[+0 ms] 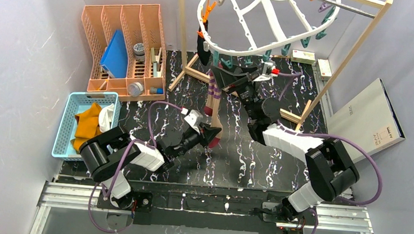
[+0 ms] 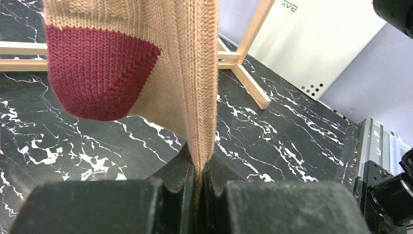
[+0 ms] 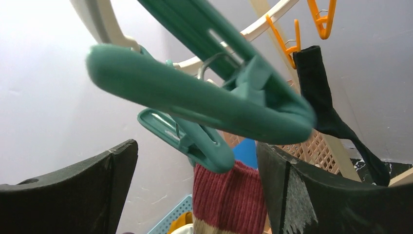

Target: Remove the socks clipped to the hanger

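The white oval hanger hangs from the metal rod at the top. A beige sock with maroon cuff and toe hangs from a teal clip on its near rim. My left gripper is shut on the sock's lower part, with the fabric pinched between the jaws. My right gripper is open, its jaws on either side of the teal clip and the maroon cuff, not touching them. A black sock hangs from an orange clip at the ring's left.
A light blue basket at the left holds mustard and white socks. An orange organiser stands behind it. The wooden frame straddles the back of the table. A white box leans at the right.
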Available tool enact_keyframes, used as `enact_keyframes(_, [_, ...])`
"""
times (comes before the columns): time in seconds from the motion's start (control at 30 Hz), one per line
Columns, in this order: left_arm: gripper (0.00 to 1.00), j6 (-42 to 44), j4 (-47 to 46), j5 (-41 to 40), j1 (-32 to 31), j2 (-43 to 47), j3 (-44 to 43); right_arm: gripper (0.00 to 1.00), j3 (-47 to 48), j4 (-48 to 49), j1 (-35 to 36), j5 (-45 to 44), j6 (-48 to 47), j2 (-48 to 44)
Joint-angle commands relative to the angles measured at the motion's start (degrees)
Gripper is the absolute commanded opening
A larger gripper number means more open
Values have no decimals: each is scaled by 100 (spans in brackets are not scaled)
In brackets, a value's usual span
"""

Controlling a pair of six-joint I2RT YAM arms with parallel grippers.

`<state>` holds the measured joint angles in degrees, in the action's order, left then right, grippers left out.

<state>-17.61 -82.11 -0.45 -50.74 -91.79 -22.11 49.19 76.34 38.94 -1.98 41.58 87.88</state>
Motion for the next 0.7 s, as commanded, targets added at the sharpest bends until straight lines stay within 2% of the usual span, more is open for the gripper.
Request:
enact_keyframes(0.0, [0, -12, 80, -83, -91, 137, 32, 97, 451, 338, 18, -24, -133, 161])
enact_keyframes(0.2, [0, -75, 122, -104, -145, 170, 25, 91, 671, 450, 20, 4, -77, 347])
enact_keyframes(0.47, [0, -136, 175, -131, -189, 170, 6, 70, 784, 479, 17, -13, -88, 388])
enact_keyframes(0.67, [0, -167, 208, -144, -199, 143, -34, 65, 831, 505, 17, -22, -124, 375])
